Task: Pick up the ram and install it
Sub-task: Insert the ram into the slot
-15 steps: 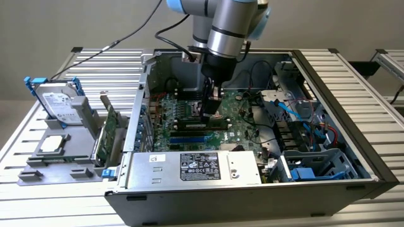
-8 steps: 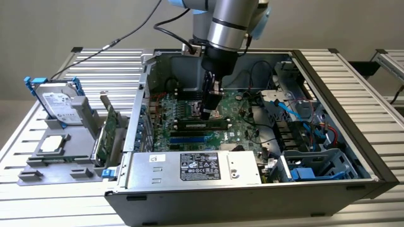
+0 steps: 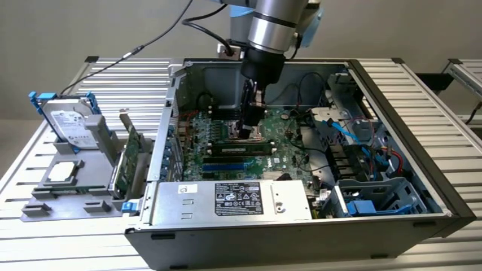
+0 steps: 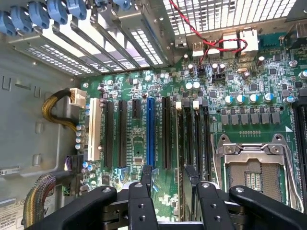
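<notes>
- In the exterior view, an open computer case [image 3: 301, 226] lay on its side on a slatted metal desk [image 3: 45, 248], with a plain pale wall behind.
- The power supply [image 3: 233, 199] at the near edge of the case carried a black-and-white label. Its print was too small to read, as was the label on the hard drive [image 3: 69, 121] standing in a grey holder [image 3: 60, 189] at the exterior view's left.
- A green expansion card [image 3: 130, 155] stood upright in the same holder, just outside the case wall.
- The arm reached down into the case, and the tool [image 3: 252, 131] hung low over the motherboard [image 3: 226, 127].
- The ram [image 3: 241, 149] sat on the motherboard just in front of the tool. It stood on its long edge among the memory slots, with its long axis running from the exterior view's left to its right and its row of black chips facing the camera.
- In the wrist view, the tool [image 4: 169, 179] had its two black fingers [image 4: 145, 178] spread apart, gripping nothing.
- A thin green edge, apparently the ram [image 4: 180, 153], ran lengthwise along the black slots and passed between the fingers. I could not tell whether it touched either one.
- A blue slot [image 4: 150, 134], the CPU socket [image 4: 250, 167] and a red wire [image 4: 211, 45] were nearby, and no board printing was legible.
</notes>
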Robot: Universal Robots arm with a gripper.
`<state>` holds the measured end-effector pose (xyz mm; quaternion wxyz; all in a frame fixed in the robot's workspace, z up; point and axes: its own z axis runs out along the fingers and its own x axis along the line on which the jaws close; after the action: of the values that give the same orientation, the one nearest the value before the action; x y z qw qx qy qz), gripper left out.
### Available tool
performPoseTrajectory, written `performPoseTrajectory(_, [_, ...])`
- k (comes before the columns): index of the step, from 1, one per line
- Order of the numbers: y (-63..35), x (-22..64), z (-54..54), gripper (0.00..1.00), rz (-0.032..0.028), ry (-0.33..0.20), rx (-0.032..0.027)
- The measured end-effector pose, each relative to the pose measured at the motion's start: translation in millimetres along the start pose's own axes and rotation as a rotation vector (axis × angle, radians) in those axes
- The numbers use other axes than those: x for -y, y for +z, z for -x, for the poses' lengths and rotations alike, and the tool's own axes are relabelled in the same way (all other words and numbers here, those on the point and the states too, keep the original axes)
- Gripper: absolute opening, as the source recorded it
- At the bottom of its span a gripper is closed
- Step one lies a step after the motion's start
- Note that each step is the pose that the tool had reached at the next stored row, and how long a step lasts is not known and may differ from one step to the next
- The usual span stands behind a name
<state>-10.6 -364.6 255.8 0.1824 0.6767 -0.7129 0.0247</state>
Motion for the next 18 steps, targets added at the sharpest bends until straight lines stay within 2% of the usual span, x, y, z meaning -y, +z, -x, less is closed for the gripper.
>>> performPoseTrajectory(6, [-2.4, -0.5, -0.8, 0.40, 0.0024, -0.001, -0.0006])
performPoseTrajectory(7, [-2.4, -0.5, -0.8, 0.38, 0.0024, -0.001, -0.0005])
performPoseTrajectory(9, [-2.5, -0.6, -0.8, 0.25, 0.0025, -0.001, -0.0007])
performPoseTrajectory(10, [-2.5, -0.6, -0.8, 0.25, 0.0025, -0.001, -0.0007])
performPoseTrajectory(12, [-2.5, -0.6, -0.8, 0.13, 0.0025, -0.001, -0.0007])
performPoseTrajectory(18, [-4.3, -1.0, -1.4, 0.11, 0.0026, 0.000, -0.0012])
